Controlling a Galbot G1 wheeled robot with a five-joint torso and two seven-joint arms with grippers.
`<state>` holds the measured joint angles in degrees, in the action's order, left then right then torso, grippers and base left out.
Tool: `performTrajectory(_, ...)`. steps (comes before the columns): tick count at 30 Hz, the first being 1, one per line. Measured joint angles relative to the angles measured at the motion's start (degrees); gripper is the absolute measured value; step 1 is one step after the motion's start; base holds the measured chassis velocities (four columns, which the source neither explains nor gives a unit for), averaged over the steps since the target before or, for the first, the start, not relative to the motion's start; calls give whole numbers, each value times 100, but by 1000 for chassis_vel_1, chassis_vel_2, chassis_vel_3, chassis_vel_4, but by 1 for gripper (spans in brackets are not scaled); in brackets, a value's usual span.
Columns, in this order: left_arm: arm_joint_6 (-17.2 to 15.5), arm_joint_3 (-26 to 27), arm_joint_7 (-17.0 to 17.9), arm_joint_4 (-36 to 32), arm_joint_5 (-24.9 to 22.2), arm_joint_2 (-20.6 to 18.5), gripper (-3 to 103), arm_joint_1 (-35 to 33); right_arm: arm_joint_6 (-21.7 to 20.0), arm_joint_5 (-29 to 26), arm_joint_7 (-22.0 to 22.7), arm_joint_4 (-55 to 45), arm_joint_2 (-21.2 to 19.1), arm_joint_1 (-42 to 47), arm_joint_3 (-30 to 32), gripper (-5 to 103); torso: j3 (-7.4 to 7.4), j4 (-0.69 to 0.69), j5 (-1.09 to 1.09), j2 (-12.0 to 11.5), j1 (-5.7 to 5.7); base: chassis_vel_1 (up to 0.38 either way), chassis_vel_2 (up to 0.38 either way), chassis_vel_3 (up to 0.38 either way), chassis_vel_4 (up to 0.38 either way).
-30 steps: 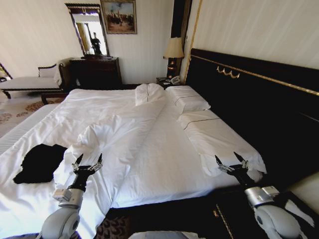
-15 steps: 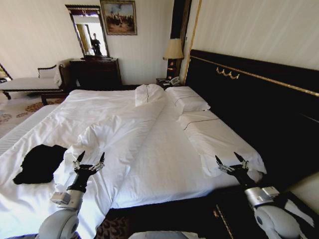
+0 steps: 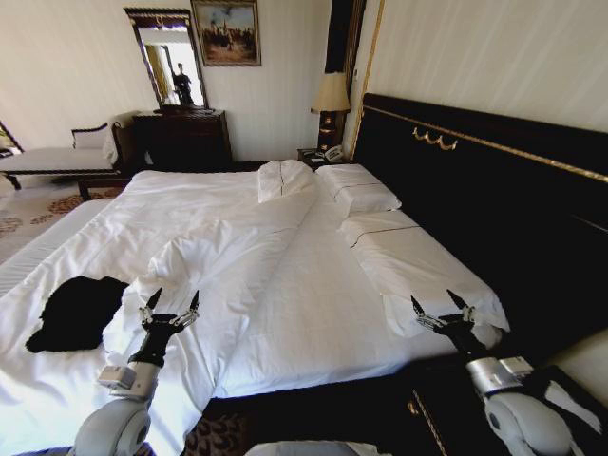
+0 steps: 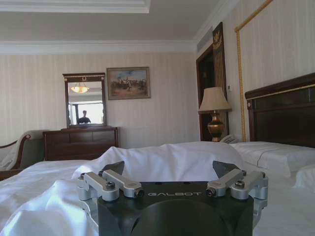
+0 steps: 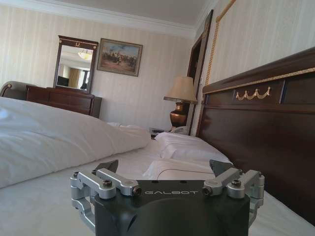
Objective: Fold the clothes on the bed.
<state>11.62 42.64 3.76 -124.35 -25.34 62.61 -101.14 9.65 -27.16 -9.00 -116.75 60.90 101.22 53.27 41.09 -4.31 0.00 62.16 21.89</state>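
Head view: crumpled T-shirt (image 3: 74, 312) left of released left claw (image 3: 173, 302); right claw (image 3: 441, 307) released.

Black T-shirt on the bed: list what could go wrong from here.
1. The black T-shirt lies crumpled near the bed's left edge, beside the open left gripper; a grasp could catch the bunched white duvet too.
2. The open right gripper hangs over a pillow by the headboard, across the bed from the shirt; reaching over may be awkward.
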Motion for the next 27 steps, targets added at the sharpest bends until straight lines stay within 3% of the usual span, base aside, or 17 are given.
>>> performTrajectory(27, 93, 83, 56, -142, 13, -10, 100, -2, 9, 145, -94, 9, 97, 45, 29, 100, 0, 0, 0, 0, 0, 30, 31, -25, -29)
